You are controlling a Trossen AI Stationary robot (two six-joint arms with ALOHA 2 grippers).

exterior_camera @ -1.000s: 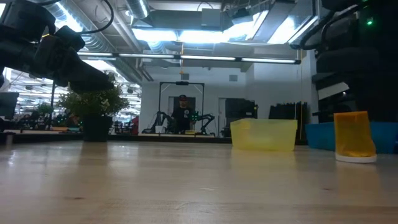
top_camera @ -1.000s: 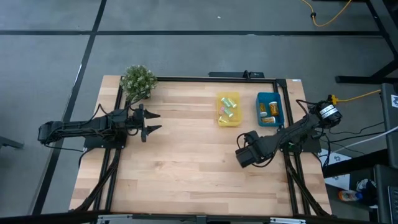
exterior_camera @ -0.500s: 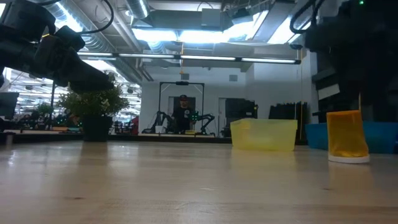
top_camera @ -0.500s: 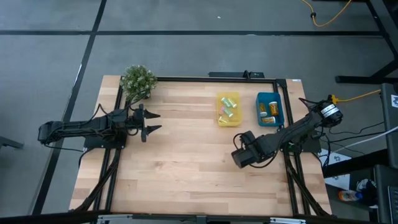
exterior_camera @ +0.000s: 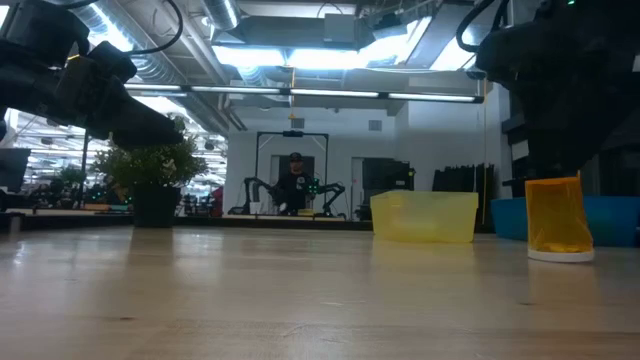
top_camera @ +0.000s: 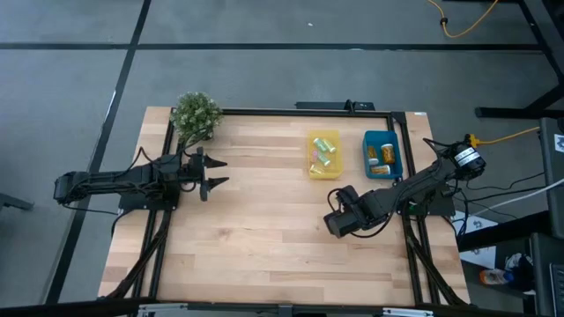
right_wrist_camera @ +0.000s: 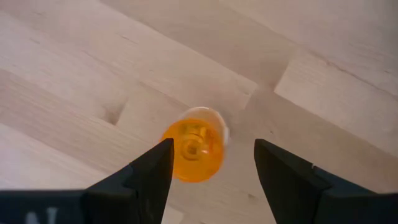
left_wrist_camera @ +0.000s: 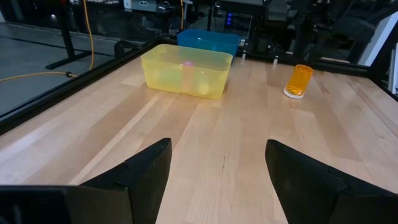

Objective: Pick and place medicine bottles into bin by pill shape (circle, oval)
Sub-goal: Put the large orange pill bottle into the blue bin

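Right gripper (right_wrist_camera: 208, 165) points straight down for me, fingers spread, orange bottle (right_wrist_camera: 194, 151) standing cap-down on the table (right_wrist_camera: 74, 74) between them.

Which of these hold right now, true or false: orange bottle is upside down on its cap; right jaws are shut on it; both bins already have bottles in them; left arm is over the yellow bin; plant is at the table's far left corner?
1. The orange bottle stands on its white cap. True.
2. The right gripper has its jaws shut on that bottle. False: they are open, above it, one finger to each side, not touching.
3. The yellow bin and the blue bin both hold bottles. True.
4. The left gripper is over the yellow bin. False: it waits open at the table's left side, far from both bins.
5. The plant is at the far left corner. True.
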